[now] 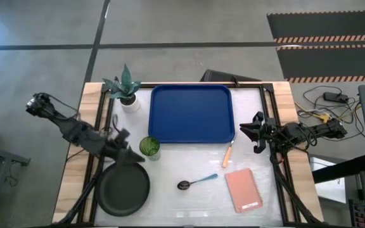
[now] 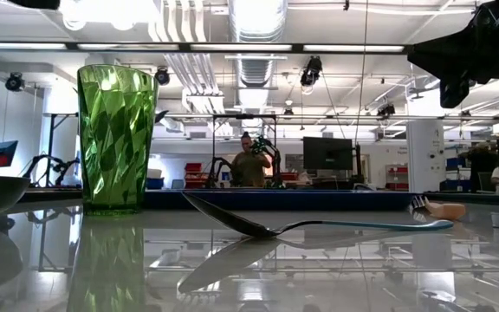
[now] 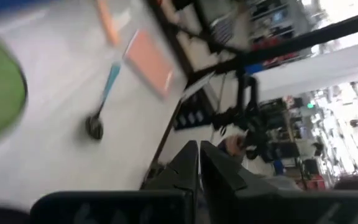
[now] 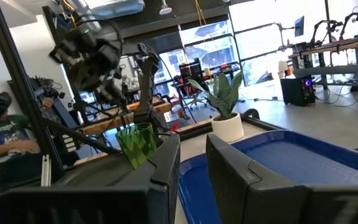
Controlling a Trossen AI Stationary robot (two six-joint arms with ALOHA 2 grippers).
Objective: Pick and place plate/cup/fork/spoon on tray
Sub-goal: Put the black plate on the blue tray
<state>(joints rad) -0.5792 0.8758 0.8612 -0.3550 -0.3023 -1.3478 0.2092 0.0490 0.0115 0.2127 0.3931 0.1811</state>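
Observation:
The black plate (image 1: pixel 123 189) lies at the near left. The green cup (image 1: pixel 149 147) stands just beyond it, beside the blue tray (image 1: pixel 192 114). The orange-handled fork (image 1: pixel 228 154) lies off the tray's near right corner. The blue-handled spoon (image 1: pixel 196 183) lies in the near middle. My left gripper (image 1: pixel 134 158) hovers over the plate's far rim, next to the cup, with its fingers (image 3: pixel 199 165) shut and empty. My right gripper (image 1: pixel 253 133) is open and empty at the tray's right edge; its wrist view (image 4: pixel 193 168) looks across the tray.
A white pot with a green plant (image 1: pixel 127 92) stands at the tray's far left corner. A pink notebook (image 1: pixel 243 189) lies at the near right, beside the spoon. People sit in the room behind the table (image 2: pixel 251 165).

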